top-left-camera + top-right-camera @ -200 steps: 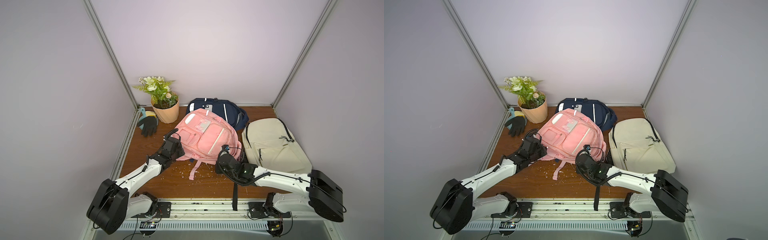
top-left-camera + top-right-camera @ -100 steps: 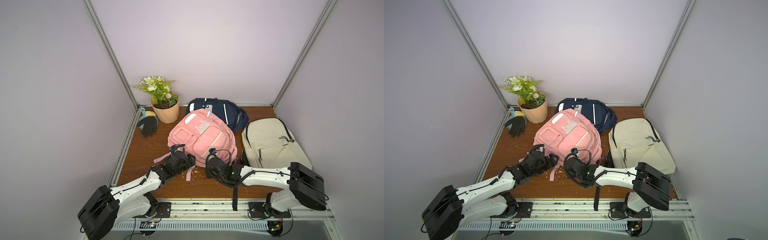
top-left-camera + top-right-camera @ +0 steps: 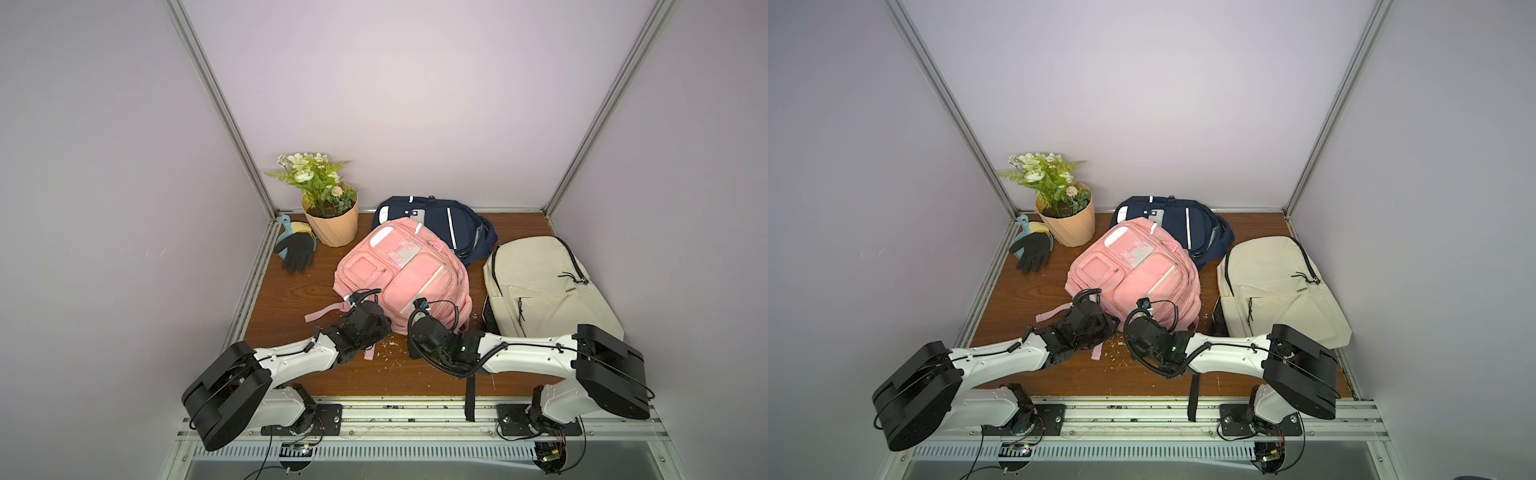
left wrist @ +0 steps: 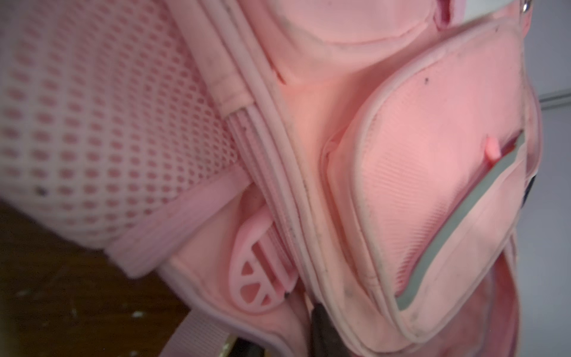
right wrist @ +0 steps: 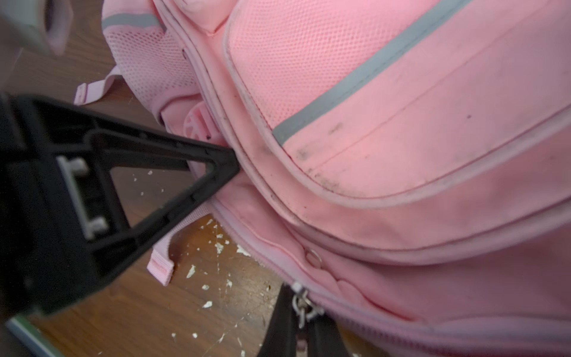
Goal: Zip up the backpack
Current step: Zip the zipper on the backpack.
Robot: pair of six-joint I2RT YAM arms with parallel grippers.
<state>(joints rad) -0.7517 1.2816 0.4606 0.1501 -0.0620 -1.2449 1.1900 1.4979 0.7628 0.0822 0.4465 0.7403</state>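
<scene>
The pink backpack (image 3: 399, 274) (image 3: 1133, 270) lies face up in the middle of the wooden table, seen in both top views. My left gripper (image 3: 384, 328) (image 4: 301, 312) is at its near left corner, partly open and closing on a fold of pink fabric beside the seam; in the right wrist view its black fingertip is against the bag. My right gripper (image 3: 415, 323) (image 5: 304, 318) sits at the near edge, shut on the metal zipper pull (image 5: 304, 309). The pink zipper track (image 5: 401, 327) runs on along that edge.
A navy backpack (image 3: 440, 220) lies behind the pink one and a cream backpack (image 3: 540, 282) to its right. A flower pot (image 3: 332, 220) and a black glove (image 3: 297, 251) stand at the back left. White crumbs (image 3: 386, 357) and a loose pink strap (image 3: 322, 313) lie near the grippers.
My left gripper has moved from the bag's left side to its near left corner, opened, and is now closing on the fabric. The right gripper and the bag's near edge have shifted left.
</scene>
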